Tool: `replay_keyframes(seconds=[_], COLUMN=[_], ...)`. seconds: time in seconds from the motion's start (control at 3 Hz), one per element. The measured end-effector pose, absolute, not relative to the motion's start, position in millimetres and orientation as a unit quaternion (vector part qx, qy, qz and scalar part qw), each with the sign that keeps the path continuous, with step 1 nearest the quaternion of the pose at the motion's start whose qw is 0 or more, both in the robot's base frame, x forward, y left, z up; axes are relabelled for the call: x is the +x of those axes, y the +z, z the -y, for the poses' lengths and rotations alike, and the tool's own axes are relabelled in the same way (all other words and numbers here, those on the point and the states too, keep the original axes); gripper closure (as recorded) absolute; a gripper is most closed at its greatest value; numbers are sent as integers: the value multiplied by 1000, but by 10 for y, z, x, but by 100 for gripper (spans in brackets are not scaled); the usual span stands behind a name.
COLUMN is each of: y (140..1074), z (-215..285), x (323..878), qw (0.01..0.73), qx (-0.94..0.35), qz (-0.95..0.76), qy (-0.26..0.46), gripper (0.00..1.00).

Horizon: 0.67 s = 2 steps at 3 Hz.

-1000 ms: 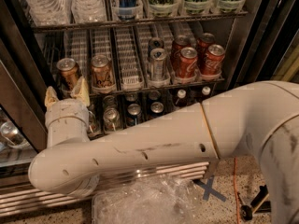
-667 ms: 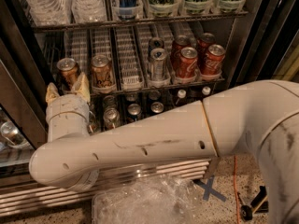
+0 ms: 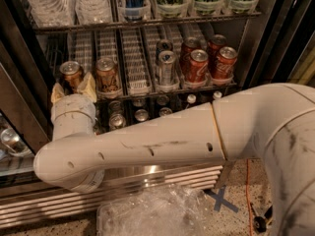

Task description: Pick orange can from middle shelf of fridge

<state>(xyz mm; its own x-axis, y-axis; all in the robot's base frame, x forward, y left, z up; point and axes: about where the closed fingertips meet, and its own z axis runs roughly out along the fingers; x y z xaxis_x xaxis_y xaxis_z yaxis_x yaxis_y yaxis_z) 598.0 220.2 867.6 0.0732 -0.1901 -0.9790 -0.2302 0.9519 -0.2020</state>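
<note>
gripper: our gripper (image 3: 73,86) sits at roughly 10 o'clock in the view, right at the front edge of the middle shelf (image 3: 137,63). It's spread wide with one tan finger (image 3: 89,84) on each side of the orange can (image 3: 71,73), and as far as we can see it isn't clamping anything.
orange can: upright at the front of the leftmost lane of that shelf, with its silver top poking up between the fingers.
what's new: compared with a second ago, the wrist and fingers sit a touch tighter in to the shelf. The can is in the same spot, so it's a small move.
what it means: we reckon the approach is basically done. Closing and pulling out are the steps left, and nothing is lifted yet.
neighbour: the paler-label can (image 3: 108,75) stands one lane over, at 3 o'clock from ours and near the finger on that side. That's the one we don't want to bump.
red cans: the Coke cans (image 3: 197,65) are well apart, off toward 1 o'clock.
hidden: the wrist and fingers cover the can's lower half. We can't tell if the pads touch it or how far they reach past it.
arm: the white arm (image 3: 147,144) sweeps from 3 to 8 o'clock and blocks a lot of the lower shelf.
cut off: the top shelf is clipped at 12 o'clock, and the fridge (image 3: 275,28) frame runs out of view on both sides.
</note>
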Motion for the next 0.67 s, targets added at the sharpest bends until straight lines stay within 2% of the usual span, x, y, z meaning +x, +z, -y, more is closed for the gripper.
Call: replay_keyframes(seconds=[0.67], y=[8577], z=[-2294], x=[6230], qw=[714], qx=[-157], qz=[-682], qy=[11], gripper=[37])
